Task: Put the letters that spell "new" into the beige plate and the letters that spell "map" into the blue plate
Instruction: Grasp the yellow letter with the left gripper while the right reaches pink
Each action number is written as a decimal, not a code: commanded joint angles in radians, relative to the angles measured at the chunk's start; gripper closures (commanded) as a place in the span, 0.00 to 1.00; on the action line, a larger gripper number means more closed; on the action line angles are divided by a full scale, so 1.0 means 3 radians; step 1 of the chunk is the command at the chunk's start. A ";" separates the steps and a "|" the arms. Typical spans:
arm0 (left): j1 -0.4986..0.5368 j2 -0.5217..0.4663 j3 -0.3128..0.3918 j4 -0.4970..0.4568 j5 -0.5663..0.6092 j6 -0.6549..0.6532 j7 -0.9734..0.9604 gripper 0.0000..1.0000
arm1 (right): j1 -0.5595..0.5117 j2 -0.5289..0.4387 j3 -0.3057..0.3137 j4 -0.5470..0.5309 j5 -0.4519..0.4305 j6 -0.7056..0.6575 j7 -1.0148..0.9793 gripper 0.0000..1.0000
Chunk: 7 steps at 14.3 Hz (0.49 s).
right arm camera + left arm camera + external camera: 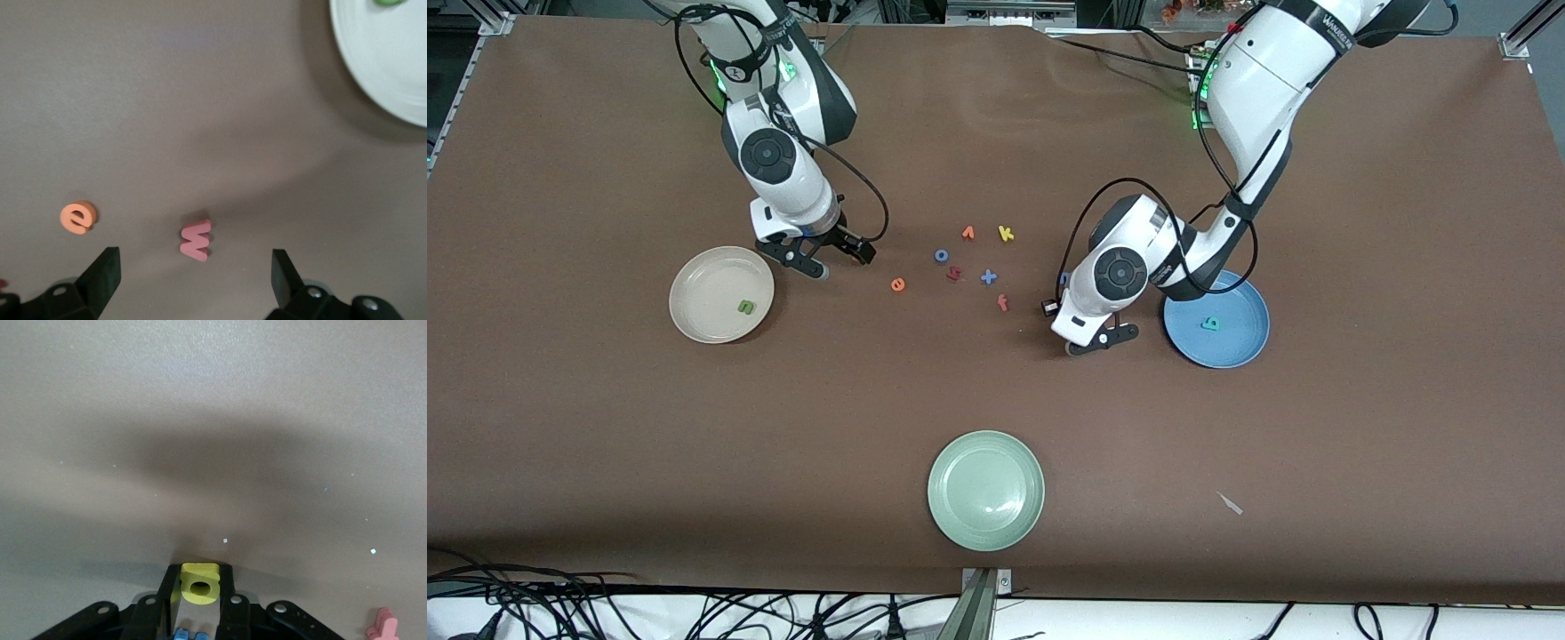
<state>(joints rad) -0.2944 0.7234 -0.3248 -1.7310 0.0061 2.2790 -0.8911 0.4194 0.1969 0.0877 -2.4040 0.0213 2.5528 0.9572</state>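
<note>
The brown table covering (605, 427) presents a matt, cloth-like or paper-like finish, faintly speckled at close range. The round pale green plate (986, 490), round cream-beige plate (703, 307) and round blue plate (1240, 342) show smooth surfaces with a soft sheen (probably plastic). The small yellow letter (199, 583) and small pink "w" (196, 241) appear matt and foam-like. White arm casings (1263, 80) are glossy plastic.

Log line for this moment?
left claw: shut on yellow p | right claw: open by beige plate | green n: in it | teal a: in blue plate
</note>
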 commanded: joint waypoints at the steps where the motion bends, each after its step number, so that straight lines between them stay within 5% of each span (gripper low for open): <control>1: 0.0025 -0.0120 0.0029 0.0018 0.0082 -0.0186 -0.0006 1.00 | -0.0007 0.0054 0.0050 -0.0254 0.0031 0.0478 0.0112 0.00; 7: 0.0423 -0.0473 0.0039 0.0038 0.0317 -0.0882 0.0816 1.00 | 0.0044 0.0351 0.0101 -0.0255 0.0031 0.0893 0.0215 0.04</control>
<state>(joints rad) -0.2228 0.6351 -0.3108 -1.7028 0.0785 2.0833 -0.7610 0.4207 0.2742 0.1139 -2.4749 0.0213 2.7633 1.0022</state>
